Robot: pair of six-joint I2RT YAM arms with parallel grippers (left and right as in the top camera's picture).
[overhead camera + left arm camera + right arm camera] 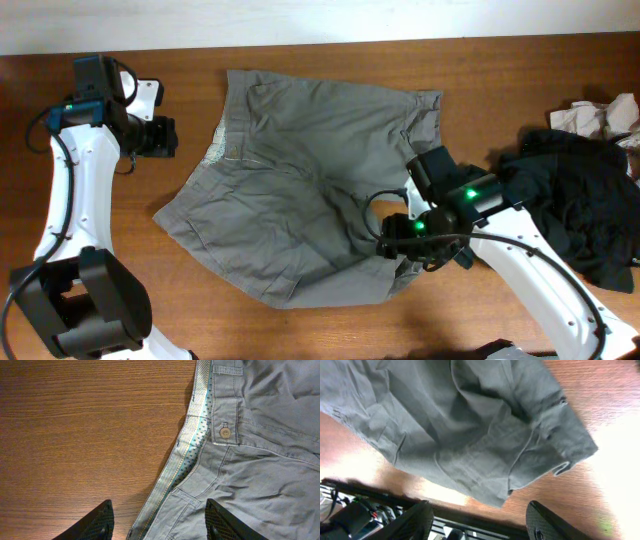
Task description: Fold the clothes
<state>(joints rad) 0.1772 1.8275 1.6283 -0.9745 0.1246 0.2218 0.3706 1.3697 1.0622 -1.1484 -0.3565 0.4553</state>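
The grey shorts (300, 190) lay spread flat mid-table (250, 330), waistband toward the left arm. The left tool (159, 521) hung open over the waistband's edge, and the right tool (480, 521) was open above a leg hem. A black garment (585, 205) lay heaped at the right.

A pair of grey shorts (300, 180) is spread flat but wrinkled across the middle of the worktop (200, 60), with the waistband (192, 455) turned toward the left. The waistband is folded open, so that its striped lining and a pale button (225, 432) are exposed. A black garment (585, 205) is heaped, crumpled, near the right edge, beside the shorts.
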